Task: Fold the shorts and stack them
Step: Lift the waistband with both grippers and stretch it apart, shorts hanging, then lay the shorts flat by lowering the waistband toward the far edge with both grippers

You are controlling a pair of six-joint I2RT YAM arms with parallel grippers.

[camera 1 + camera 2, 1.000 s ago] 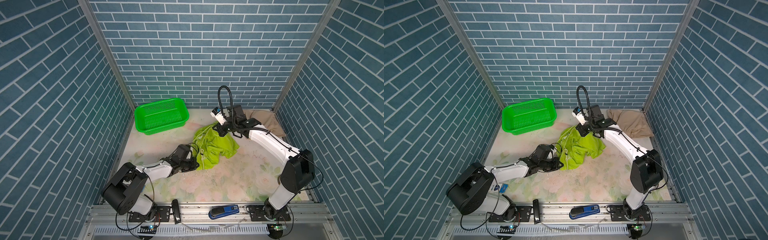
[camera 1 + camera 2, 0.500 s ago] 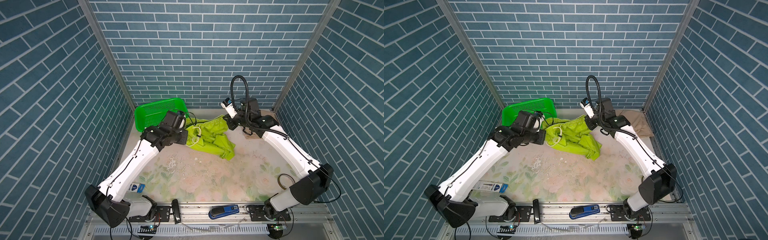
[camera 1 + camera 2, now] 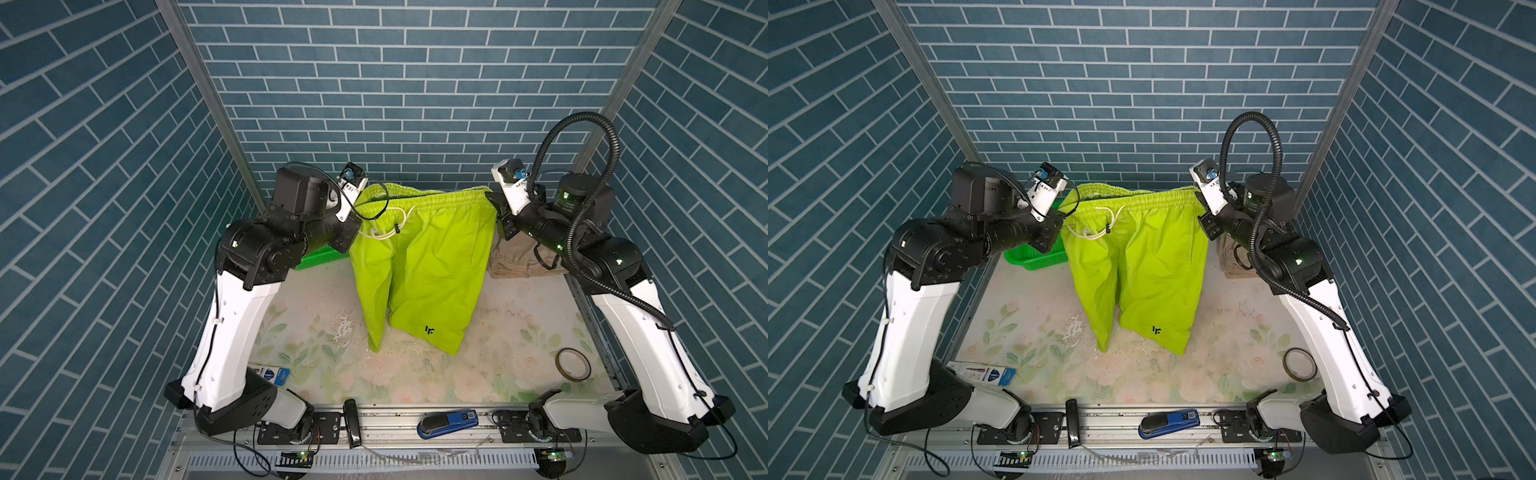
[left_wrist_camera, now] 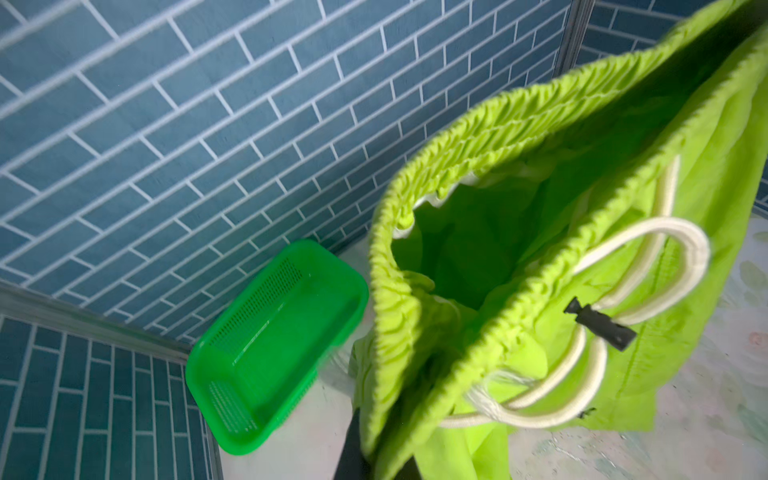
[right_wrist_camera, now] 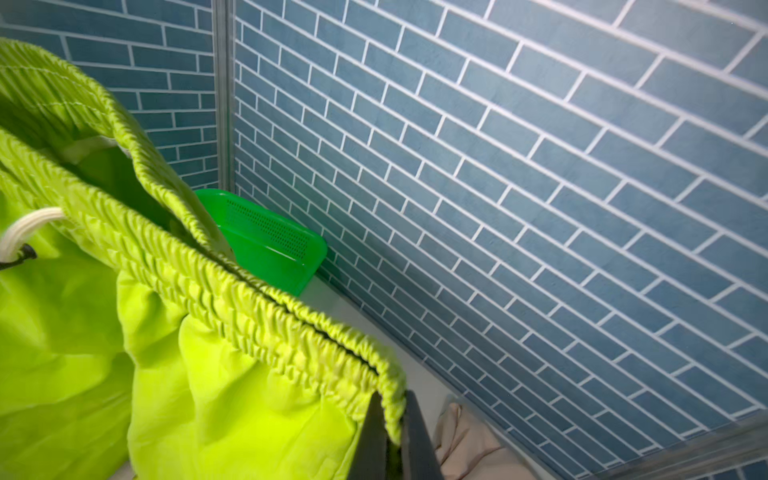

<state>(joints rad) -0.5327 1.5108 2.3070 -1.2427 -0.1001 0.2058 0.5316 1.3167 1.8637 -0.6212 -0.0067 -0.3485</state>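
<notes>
Now the lime green shorts [image 3: 419, 266] hang spread out above the middle of the table [image 3: 316, 316], held up by the 2 ends of the elastic waistband. The left gripper [image 4: 380, 461] is clenched on the left end, and the right gripper [image 5: 395, 440] is clamped on the right end, with gathered cloth pinched between its dark fingers [image 5: 372, 440]. A white drawstring [image 3: 388, 226] dangles in loops on the front, towards the left. Both legs hang straight down; whether the hems touch the tabletop cannot be told. A small black label [image 3: 429, 330] sits low on the right leg. The beige shorts [image 3: 515, 259] lie folded at the far right, partly behind the right arm. A bright green basket [image 3: 318, 259] stands far left, a tape roll [image 3: 573, 364] lies near right, and a blue stapler [image 3: 448, 422] rests on the near rail.
</notes>
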